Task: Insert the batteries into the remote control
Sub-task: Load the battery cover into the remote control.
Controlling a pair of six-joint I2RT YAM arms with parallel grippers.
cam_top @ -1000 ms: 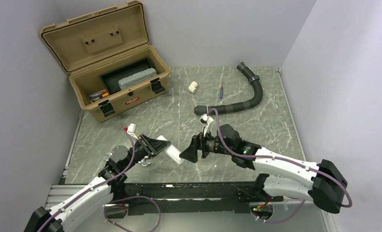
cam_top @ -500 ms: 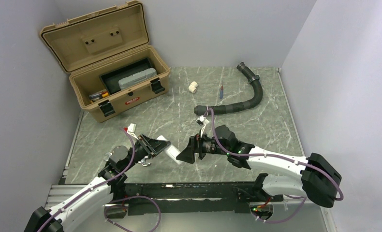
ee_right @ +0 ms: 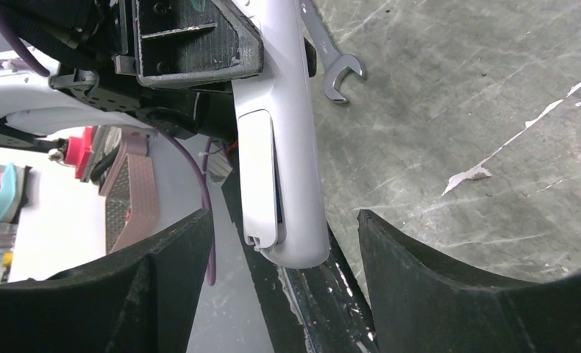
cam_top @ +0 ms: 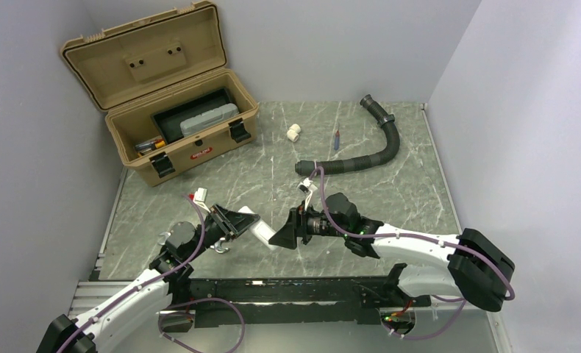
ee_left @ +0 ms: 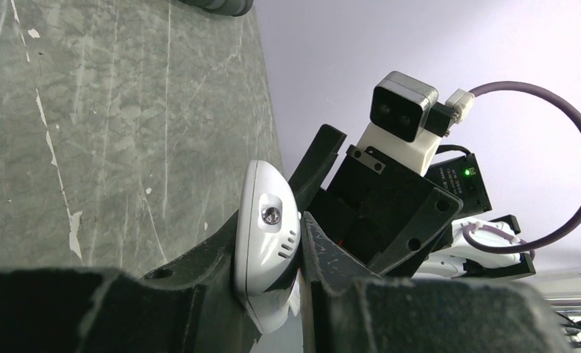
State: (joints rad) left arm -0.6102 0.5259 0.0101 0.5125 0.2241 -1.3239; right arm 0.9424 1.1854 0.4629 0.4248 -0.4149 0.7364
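Observation:
My left gripper (cam_top: 237,220) is shut on the white remote control (cam_top: 262,234) and holds it edge-on above the table. In the left wrist view the remote control (ee_left: 267,235) is pinched between the left gripper's (ee_left: 269,228) two black fingers. My right gripper (cam_top: 281,237) is open, its jaws on either side of the remote control's (ee_right: 286,147) free end with a gap on each side. The right gripper (ee_right: 284,220) faces the back cover (ee_right: 259,173), which sits slightly raised with a thin blue strip in its gap. The batteries are otherwise hidden.
A small wrench (ee_right: 332,62) lies on the table under the left gripper. An open tan toolbox (cam_top: 162,125) stands at the back left. A black corrugated hose (cam_top: 372,151), a white pipe fitting (cam_top: 293,132) and a red-and-blue stick (cam_top: 337,139) lie at the back.
The right arm has slid left, so its jaws now straddle the remote's end, and they have narrowed a little. The left arm and the remote have stayed put.

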